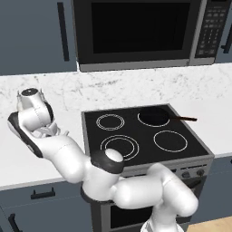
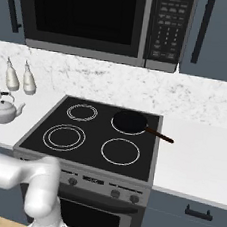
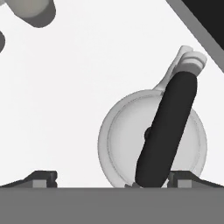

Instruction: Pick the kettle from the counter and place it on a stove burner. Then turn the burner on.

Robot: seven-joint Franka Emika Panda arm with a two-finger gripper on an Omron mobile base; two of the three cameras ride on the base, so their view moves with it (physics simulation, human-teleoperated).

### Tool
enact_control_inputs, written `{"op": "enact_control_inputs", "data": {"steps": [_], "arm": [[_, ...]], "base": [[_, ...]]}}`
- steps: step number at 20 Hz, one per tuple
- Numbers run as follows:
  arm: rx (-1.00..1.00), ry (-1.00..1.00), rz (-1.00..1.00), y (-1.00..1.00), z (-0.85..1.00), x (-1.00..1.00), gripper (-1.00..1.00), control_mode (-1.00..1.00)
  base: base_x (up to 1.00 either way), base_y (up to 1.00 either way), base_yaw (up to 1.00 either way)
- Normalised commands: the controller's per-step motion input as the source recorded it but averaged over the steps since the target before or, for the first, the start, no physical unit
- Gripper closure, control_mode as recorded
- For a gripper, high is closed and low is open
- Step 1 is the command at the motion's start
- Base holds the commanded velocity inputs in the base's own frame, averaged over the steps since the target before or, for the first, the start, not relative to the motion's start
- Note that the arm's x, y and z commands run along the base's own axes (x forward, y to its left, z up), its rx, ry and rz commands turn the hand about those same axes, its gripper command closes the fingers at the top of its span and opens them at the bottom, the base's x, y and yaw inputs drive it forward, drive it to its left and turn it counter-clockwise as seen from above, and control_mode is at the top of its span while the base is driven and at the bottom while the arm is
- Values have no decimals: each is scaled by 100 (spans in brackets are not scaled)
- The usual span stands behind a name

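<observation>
**White arm bent low over the kettle, tool wide apart**

White and dark-jointed, the arm folds out to the robot's left, elbow low in front of the stove and wrist raised above the desk [image 1: 59,120], hand pointing straight down. The tool [image 3: 113,180] hangs with its fingers spread fully apart, nothing between them; one fingertip [image 3: 43,178] stands clear over bare desk, the other beside the kettle's rim.

Directly below the tool, offset toward one fingertip, sits the kettle [image 3: 127,140] on the desk, upright, seen from above: round silvery body, lid knob partly hidden under the black arched handle [image 3: 168,131], spout pointing away toward the stove edge. From the right base view the kettle [image 2: 5,111] stands just left of the stove, near two pale bottles [image 2: 20,76] behind it.

Beyond the kettle lies the black glass stove [image 1: 195,145]. Its large double-ring burner [image 2: 64,136] is bare. A dark pan [image 2: 130,122] rests on the far burner, with nothing visible inside, handle pointing away from the tool.
</observation>
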Motion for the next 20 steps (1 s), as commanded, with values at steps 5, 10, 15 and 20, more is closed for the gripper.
{"op": "enact_control_inputs", "data": {"steps": [5, 10, 15, 20], "arm": [[0, 0, -2, 0, -28, 7, -100, -100], [0, 0, -5, 0, -41, 0, 100, -100], [0, 0, -5, 0, -31, 0, 100, -100], [0, 0, -1, 0, -4, 0, 100, -100]], "base": [[0, 0, 0], [0, 0, 0], [0, 0, 0], [0, 0, 0]]}}
